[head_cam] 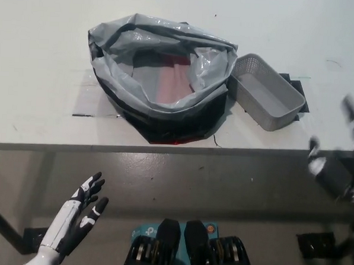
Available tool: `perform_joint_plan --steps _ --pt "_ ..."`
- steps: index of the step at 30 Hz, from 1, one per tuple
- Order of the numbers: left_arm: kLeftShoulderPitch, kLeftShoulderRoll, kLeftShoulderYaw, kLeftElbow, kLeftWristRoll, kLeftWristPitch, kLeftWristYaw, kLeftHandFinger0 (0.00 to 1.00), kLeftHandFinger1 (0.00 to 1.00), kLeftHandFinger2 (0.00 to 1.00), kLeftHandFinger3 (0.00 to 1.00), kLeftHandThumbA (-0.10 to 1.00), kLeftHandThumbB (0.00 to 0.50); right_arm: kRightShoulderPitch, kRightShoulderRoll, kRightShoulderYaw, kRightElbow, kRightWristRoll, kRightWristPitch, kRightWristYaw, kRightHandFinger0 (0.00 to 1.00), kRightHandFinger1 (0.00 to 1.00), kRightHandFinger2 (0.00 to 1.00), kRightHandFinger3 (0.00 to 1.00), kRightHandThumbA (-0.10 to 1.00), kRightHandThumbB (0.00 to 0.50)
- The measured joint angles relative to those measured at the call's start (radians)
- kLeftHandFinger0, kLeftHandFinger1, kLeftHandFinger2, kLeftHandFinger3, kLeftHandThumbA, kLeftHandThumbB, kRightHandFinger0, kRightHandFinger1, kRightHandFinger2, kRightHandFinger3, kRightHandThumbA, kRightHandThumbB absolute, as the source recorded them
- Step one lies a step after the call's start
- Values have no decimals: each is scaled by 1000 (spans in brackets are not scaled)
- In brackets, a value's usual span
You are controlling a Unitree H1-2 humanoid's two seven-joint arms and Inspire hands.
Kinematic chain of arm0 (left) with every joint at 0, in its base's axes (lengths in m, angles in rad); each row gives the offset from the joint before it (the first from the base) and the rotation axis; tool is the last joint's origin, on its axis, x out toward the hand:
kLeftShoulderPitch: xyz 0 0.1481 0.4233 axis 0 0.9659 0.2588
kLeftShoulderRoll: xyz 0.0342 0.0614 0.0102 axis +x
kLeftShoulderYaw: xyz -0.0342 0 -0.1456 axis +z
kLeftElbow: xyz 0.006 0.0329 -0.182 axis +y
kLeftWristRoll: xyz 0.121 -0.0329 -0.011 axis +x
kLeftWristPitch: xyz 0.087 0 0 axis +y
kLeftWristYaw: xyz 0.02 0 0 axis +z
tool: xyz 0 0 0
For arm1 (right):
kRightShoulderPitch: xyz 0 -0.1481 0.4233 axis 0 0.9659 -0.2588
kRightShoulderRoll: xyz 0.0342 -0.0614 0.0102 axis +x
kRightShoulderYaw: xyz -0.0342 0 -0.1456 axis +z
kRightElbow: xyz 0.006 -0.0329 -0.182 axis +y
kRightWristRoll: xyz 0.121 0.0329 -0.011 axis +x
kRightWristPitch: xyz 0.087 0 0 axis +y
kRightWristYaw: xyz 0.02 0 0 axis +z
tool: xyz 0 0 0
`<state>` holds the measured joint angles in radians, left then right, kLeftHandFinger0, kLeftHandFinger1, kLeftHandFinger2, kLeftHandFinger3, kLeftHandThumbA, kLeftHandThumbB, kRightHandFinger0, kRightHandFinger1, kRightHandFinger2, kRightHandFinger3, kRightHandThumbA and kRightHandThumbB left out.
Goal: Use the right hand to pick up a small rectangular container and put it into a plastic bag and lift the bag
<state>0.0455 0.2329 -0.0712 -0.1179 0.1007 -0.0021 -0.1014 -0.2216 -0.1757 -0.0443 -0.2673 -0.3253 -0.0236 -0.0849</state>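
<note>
We are looking at a small rectangular container (pixel 266 91), a grey plastic basket with perforated walls and a plain floor, which is sitting upright and empty on the white table. It is lying at an angle, its long side running from upper left to lower right, partly over a dark patch on the tabletop. Just beside it, to the left and touching or nearly touching its near corner, a plastic bag (pixel 162 78) is resting with its mouth spread wide open. The bag is showing a crinkled grey rim, rolled outward, with black lower sides (a reddish tint is showing through the bottom).
</note>
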Motion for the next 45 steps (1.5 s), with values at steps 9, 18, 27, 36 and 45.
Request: perform_joint_plan --steps 9,18,27,36,45 --pt "2 -5 0 1 0 3 0 1000 1000 1000 1000 898 193 -342 -187 59 99 -24 176 127 1000 1000 1000 1000 915 485" --pt "0 -6 2 0 -1 7 0 1000 1000 1000 1000 964 183 -675 -211 240 507 -97 330 266 1000 1000 1000 1000 956 493" --pt "-14 -5 12 -15 -2 5 -1 1000 1000 1000 1000 962 192 -893 -191 409 901 -142 441 399 1000 1000 1000 1000 981 500" --pt "-16 -6 20 -17 -4 4 -1 1000 1000 1000 1000 969 183 -906 -141 429 1013 -141 475 449 1000 1000 1000 1000 994 500" --pt "-9 -5 21 -17 -4 1 -1 1000 1000 1000 1000 962 173 -904 -107 393 1041 -122 484 465 1000 1000 1000 1000 1000 500"
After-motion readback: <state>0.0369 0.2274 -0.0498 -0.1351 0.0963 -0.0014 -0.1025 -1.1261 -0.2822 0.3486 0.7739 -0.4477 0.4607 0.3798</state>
